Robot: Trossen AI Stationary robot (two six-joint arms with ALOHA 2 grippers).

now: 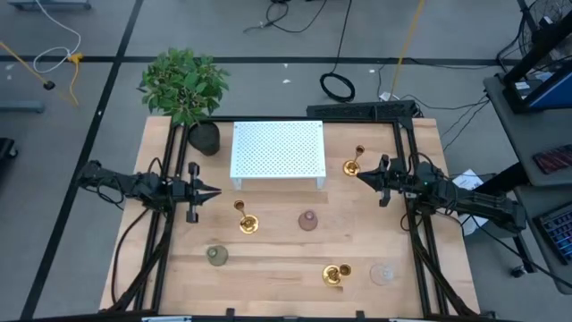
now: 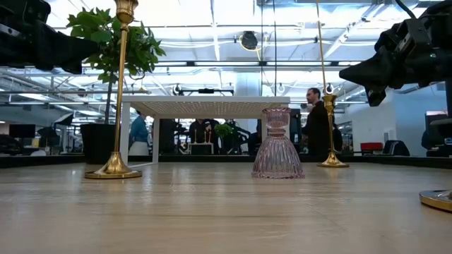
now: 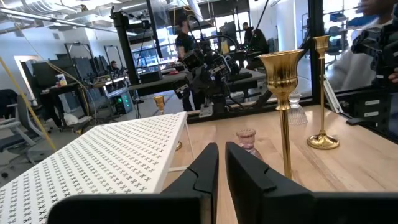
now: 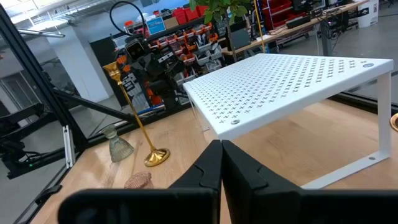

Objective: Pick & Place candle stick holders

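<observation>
Three gold candlesticks stand on their round bases on the wooden table: one near the middle, one at the far right, one at the near right. A pink holder, an olive-green holder and a clear holder also stand on the table. My left gripper is shut and empty above the table's left side, left of the middle candlestick. My right gripper is shut and empty just beside the far-right candlestick; I cannot tell whether it touches it.
A white perforated shelf stands on legs at the far middle. A dark plant pot stands at its left. Black frame rails run along both sides of the table. People show in the room beyond.
</observation>
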